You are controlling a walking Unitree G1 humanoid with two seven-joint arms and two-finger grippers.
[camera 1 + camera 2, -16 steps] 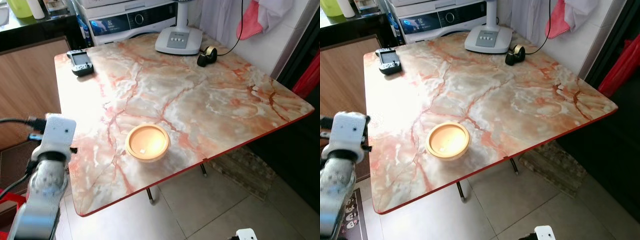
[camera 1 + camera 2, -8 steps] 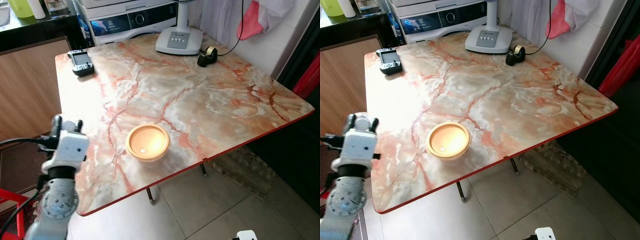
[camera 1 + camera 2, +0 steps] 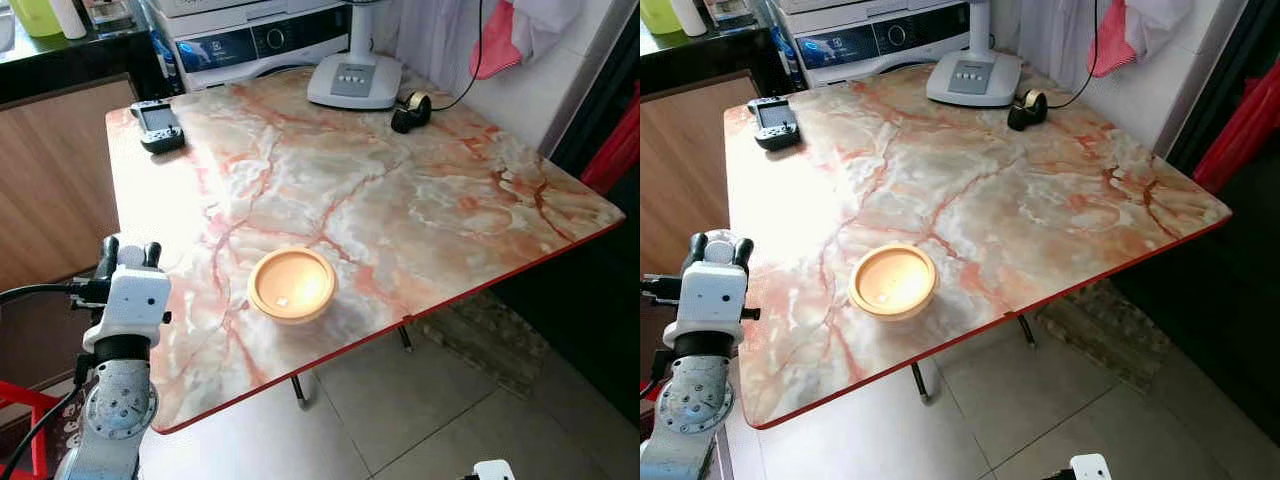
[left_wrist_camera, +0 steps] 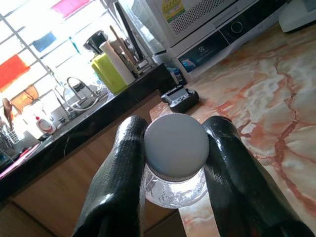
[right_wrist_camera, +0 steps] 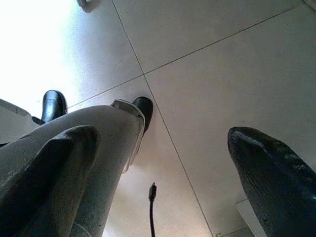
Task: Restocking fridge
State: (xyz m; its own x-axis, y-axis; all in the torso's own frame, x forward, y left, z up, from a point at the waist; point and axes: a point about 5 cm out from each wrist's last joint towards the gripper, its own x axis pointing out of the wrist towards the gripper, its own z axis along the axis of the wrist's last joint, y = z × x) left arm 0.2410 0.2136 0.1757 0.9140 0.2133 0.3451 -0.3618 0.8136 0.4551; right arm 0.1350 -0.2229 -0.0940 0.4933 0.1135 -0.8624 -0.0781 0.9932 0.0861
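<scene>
My left gripper (image 4: 173, 163) is shut on a small clear jar (image 4: 176, 185) with a round pale lid (image 4: 176, 146); one black finger presses each side. In the head views this left gripper (image 3: 127, 250) is raised just off the left edge of the marble table (image 3: 420, 200), near its front corner. A round orange bowl-shaped container (image 3: 291, 284) sits on the table near the front edge, to the right of the gripper. My right gripper (image 5: 163, 173) hangs idle, open, pointing down at the tiled floor.
On the table's far side are a black handheld controller (image 3: 160, 125), a white fan base (image 3: 354, 80) and a black tape dispenser (image 3: 410, 112). A washing machine (image 3: 260, 40) stands behind the table, and a wooden counter (image 3: 50, 170) to its left. A person (image 5: 103, 138) stands on the floor tiles.
The left arm has lowered and turned, so its two fingertips now show above the white wrist by the table's left edge. The bowl has not moved.
</scene>
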